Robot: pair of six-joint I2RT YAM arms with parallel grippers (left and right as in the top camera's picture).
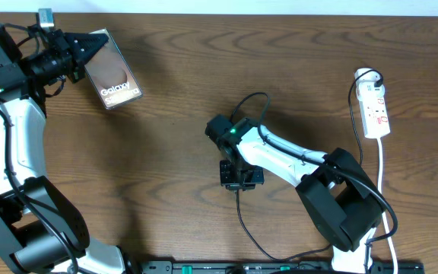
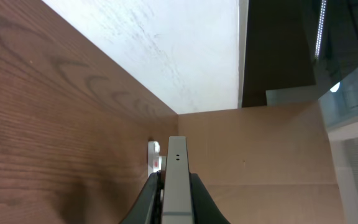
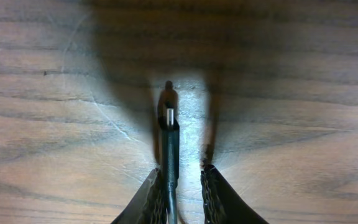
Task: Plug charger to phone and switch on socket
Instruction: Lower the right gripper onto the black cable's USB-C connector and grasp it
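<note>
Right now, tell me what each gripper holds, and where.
Left gripper clamps the phone by its short top edge. Right gripper holds nothing yet; the charger plug lies between its open fingers, against one finger.

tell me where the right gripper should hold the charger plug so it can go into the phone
Grip the black plug body just behind its metal tip, from the cable side, fingers on its two flat sides. The tip juts forward past the fingers, so it stays free to enter the phone, held by the left gripper.

We see the left gripper (image 2: 176, 208) clamped on the edge-on phone (image 2: 177, 180) above the wooden table (image 2: 48, 124).
</note>
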